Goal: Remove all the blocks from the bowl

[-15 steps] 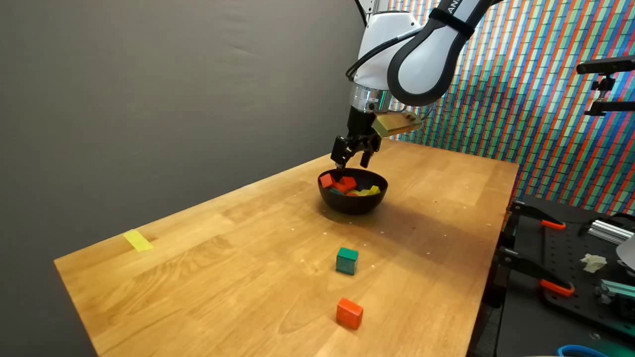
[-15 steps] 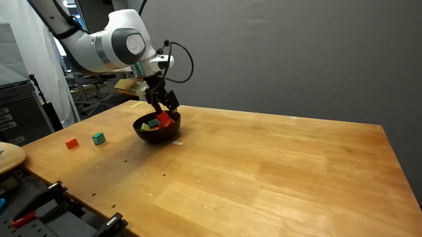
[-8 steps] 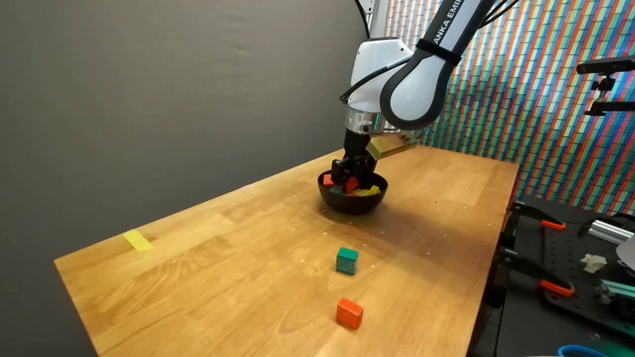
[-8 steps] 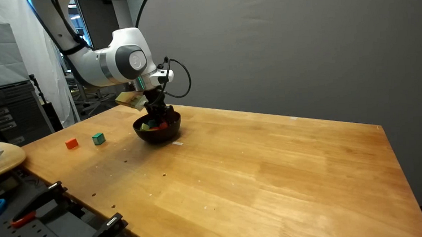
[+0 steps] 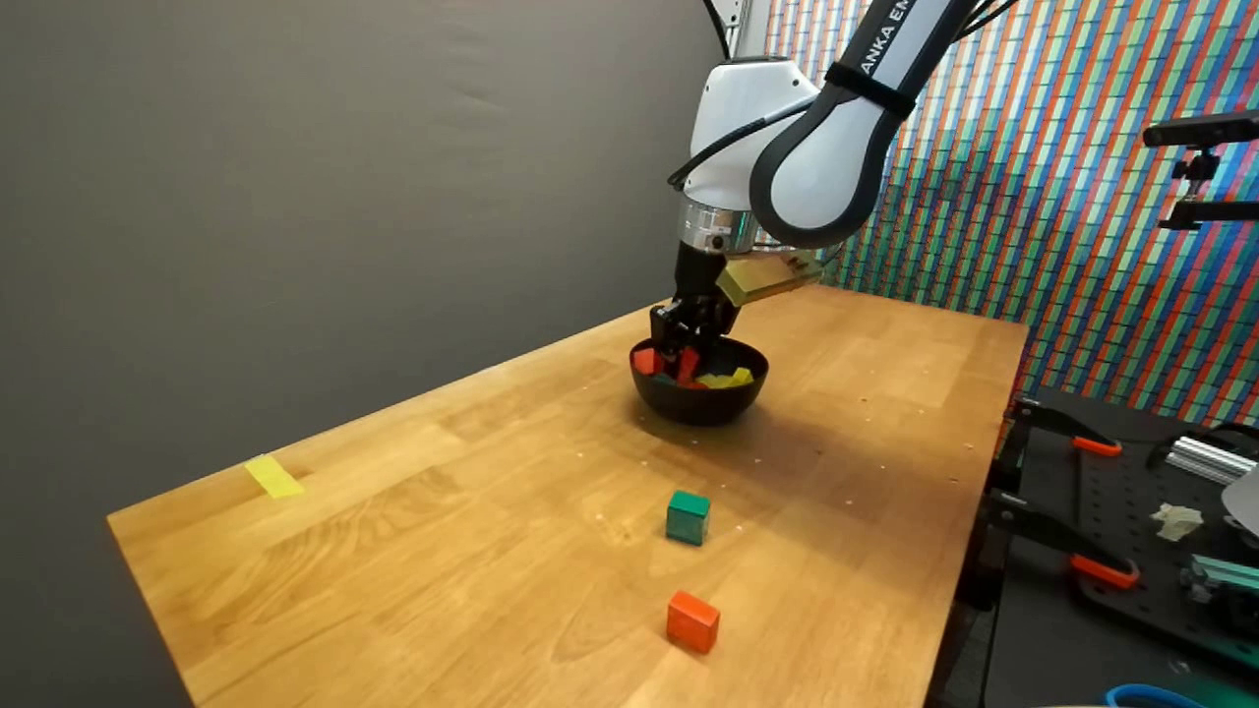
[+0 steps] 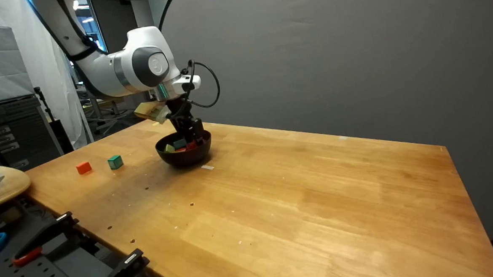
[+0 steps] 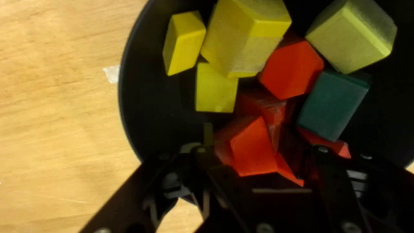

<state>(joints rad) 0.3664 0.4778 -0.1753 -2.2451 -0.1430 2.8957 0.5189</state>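
Bowl [image 5: 698, 405]: yellow blocks [image 7: 249, 35], red blocks [image 7: 254, 149], dark-green block [image 7: 333, 103] left inside; orange block [image 5: 693, 621], green block [image 5: 688, 518] already outside. Gripper [image 7: 258, 147] among red blocks; can't tell if gripping.

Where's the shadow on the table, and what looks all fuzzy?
In both exterior views, a soft shadow spreads over the table beside the bowl; in the wrist view, the jaws at the bottom look dark and blurry, so their grip is hard to judge, while the yellow blocks look bright.

Up close my fingers [image 7: 333, 184] looked dim and blurred, while in an exterior view soft shadow [image 5: 826, 447] lay right of the bowl [image 5: 697, 406] on the bright table [image 5: 443, 551].
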